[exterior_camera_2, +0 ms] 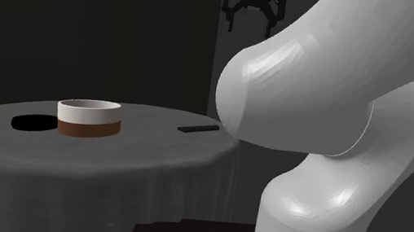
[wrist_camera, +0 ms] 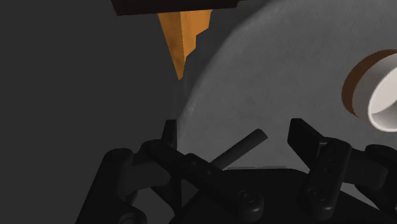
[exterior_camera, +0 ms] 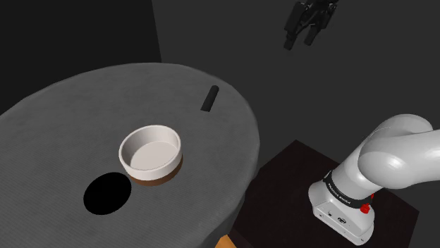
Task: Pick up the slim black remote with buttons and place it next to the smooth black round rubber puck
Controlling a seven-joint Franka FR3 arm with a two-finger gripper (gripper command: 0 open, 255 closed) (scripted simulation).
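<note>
Remote (exterior_camera: 209,98): slim, black, lying flat on the grey cloth of the round table (exterior_camera: 63,120). It sits close to the table's edge on the side nearest the arm. In the shoulder view it lies at the table's upper right. In the second exterior view (exterior_camera_2: 198,127) it is at the table's right edge. Nothing touches it.

Bowl (exterior_camera: 151,153): white wall, brown base, upright near the middle of the table. It is well apart from the remote and stands roughly between the remote and the puck.

Puck (exterior_camera: 108,194): flat black disc on the cloth, just beside the bowl on the side away from the remote. In the second exterior view (exterior_camera_2: 32,122) it lies to the left of the bowl (exterior_camera_2: 88,118).

Nothing stands on the cloth right around the remote. The bowl is the only thing near the straight line from the remote to the puck.

An orange object (wrist_camera: 183,38) shows below the table's edge in the wrist view; I cannot tell what it is.

Gripper (exterior_camera: 300,41): high above the table's remote side, not touching anything. The second exterior view shows it (exterior_camera_2: 250,18) up near the top, above the remote. In the wrist view the fingers (wrist_camera: 305,137) stand wide apart with nothing between them, and the remote (wrist_camera: 242,147) lies far below, in line with the gap.

The white arm (exterior_camera: 395,158) rises from its dark stand (exterior_camera: 289,183) beside the table.
</note>
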